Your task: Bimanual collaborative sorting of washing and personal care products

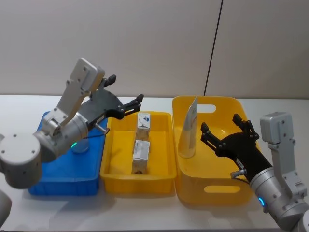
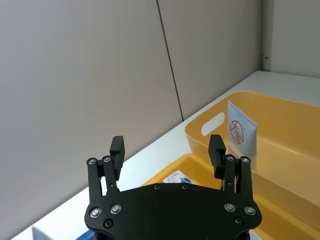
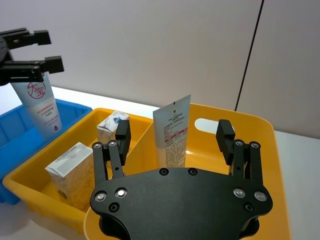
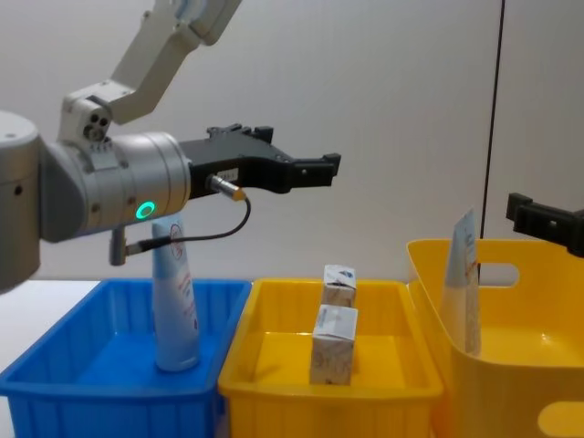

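One pale squeeze tube (image 4: 175, 306) stands upright in the blue bin (image 1: 58, 176). A second tube (image 1: 188, 130) leans against the left wall of the deep yellow basket (image 1: 212, 188). Two small white-beige cartons (image 1: 143, 121) (image 1: 141, 155) stand in the shallow yellow tray (image 1: 113, 176) between them. My left gripper (image 1: 135, 104) hangs open and empty, high above the seam between blue bin and tray. My right gripper (image 1: 227, 128) is open and empty over the basket, just right of its tube (image 3: 172, 130). The right wrist view also catches the cartons (image 3: 70, 167) and the blue bin's tube (image 3: 42, 107).
The three containers sit side by side on a white table (image 1: 145, 212) in front of a plain grey wall. The basket has cut-out handles (image 1: 205, 108) in its walls. A strip of bare table runs behind the bins.
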Tool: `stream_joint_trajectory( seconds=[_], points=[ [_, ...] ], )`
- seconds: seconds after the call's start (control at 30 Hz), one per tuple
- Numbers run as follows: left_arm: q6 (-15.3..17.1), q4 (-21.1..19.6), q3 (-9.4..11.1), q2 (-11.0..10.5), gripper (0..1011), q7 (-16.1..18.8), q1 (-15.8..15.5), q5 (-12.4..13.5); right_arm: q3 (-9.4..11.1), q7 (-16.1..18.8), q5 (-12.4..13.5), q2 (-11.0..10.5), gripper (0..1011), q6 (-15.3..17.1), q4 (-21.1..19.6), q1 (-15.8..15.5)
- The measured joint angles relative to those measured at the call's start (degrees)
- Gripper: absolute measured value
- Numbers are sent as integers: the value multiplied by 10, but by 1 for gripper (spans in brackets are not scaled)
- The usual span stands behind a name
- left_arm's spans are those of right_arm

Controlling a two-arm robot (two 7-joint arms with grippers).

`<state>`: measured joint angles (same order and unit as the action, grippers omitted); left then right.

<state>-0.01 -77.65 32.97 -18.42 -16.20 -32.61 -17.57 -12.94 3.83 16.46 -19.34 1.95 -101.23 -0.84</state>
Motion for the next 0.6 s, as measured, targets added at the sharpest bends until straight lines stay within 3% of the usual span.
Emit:
stream_joint_trajectory(
  seconds=[0.6],
  points=[
    [4, -82, -37, -18, 1001, 82, 100, 32, 0, 0, 0, 0, 1002, 0, 0, 0]
  ],
)
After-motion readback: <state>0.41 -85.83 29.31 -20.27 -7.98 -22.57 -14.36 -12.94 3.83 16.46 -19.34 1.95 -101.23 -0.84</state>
